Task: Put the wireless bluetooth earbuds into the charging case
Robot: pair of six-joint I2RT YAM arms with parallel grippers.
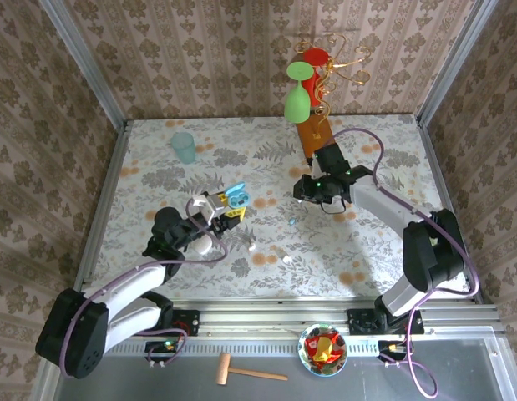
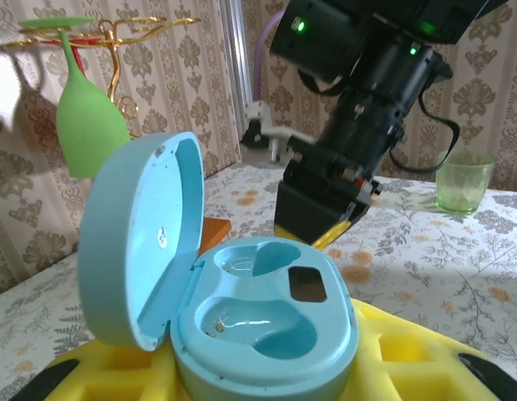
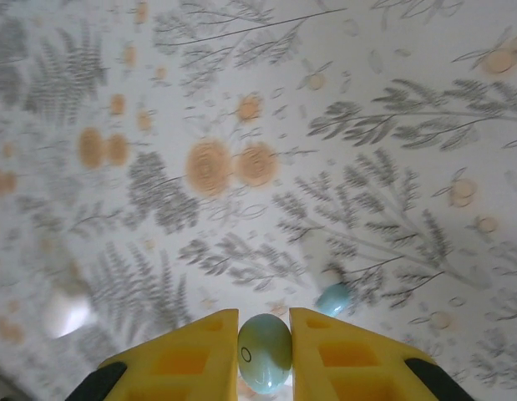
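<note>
Squeezing a glossy egg-shaped bud by its sides is your main risk imo. The right jaws are clamped on the pale blue earbud (image 3: 265,351), and it could squirt out or twist on the way over, so it won't seat. Its long axis runs 12-to-6 in the right wrist view, along the jaws; can't tell which end is the tip.

The left jaws are closed on the blue case (image 2: 266,317), w/ the lid (image 2: 141,242) swung open toward 9 and both wells up, looking empty. In the top view it's at 9 from the right jaws, well apart.

A 2nd bud (image 3: 333,298) lies loose on the table (image 3: 241,125), so don't knock it.
</note>
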